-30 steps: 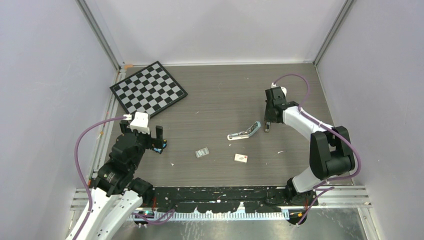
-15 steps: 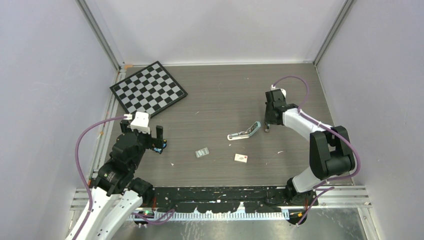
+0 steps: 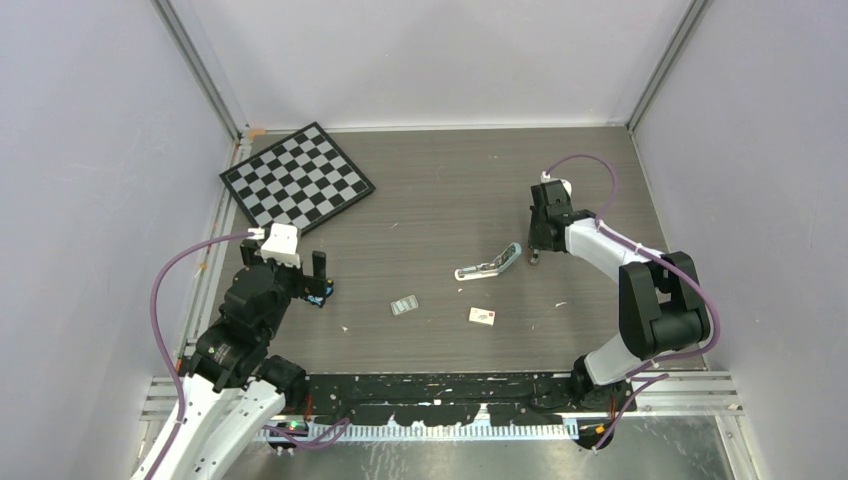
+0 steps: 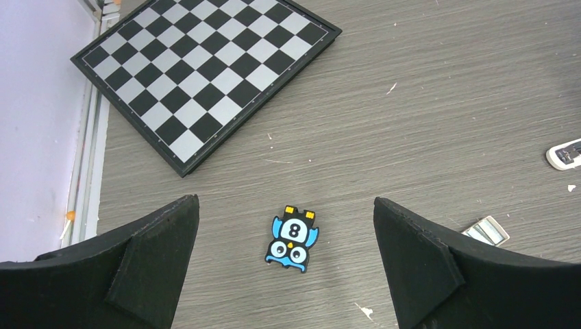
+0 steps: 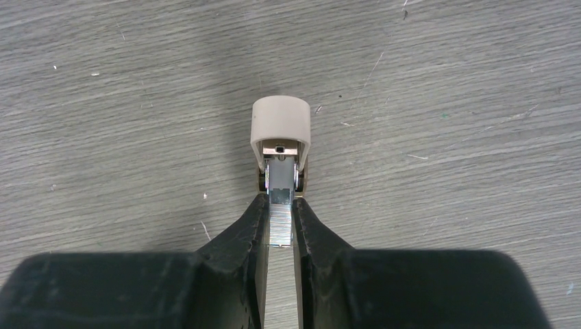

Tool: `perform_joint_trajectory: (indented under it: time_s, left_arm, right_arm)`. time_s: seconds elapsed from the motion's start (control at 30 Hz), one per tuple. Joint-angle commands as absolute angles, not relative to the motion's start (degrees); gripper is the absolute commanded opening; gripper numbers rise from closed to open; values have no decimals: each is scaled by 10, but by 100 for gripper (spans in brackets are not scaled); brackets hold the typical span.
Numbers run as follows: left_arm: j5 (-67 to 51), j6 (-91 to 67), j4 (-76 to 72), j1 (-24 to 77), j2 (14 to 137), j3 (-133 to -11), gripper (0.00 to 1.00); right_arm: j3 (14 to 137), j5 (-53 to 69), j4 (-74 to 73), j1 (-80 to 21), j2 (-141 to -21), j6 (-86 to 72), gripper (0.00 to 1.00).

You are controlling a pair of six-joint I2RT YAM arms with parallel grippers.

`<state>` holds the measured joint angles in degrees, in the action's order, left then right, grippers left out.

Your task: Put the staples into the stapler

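Two grippers logged, left to right. Far left, a checkerboard [image 3: 297, 177] lies flat on the grey table [image 3: 440, 190] near the back corner. My left gripper [image 4: 284, 202] hangs well up by the table's left edge, jaws spread wide and holding nothing. A small black-and-blue gadget [image 4: 291, 240] lies on the table just below the gap between them, not touched. Right of that, near the middle, a block of staples [image 3: 405, 306] lies flat and apart from everything. A small white box with a red mark [image 3: 484, 316] sits farther right. Beyond it lies the stapler [image 3: 488, 265], hinged open, with its teal top tilted up toward the right. My right gripper [image 5: 279, 202] is just beside that raised end. Its jaws are pinched nearly together on the ridged metal strip of a small tool. The strip's far end meets the metal mouth under a tan rounded block [image 5: 281, 127].
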<state>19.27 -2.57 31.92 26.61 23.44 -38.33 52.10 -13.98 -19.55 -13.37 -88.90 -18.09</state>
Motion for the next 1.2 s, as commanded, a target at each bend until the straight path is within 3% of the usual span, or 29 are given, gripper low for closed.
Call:
perform_joint_trajectory:
  time_s: [0.0, 1.17]
  left_arm:
    - [188, -29, 291, 268, 237, -383, 100]
    - [189, -29, 293, 268, 240, -384, 100]
  right_arm:
    - [521, -140, -170, -132, -891, -179, 20]
    - [517, -153, -168, -132, -875, -176, 20]
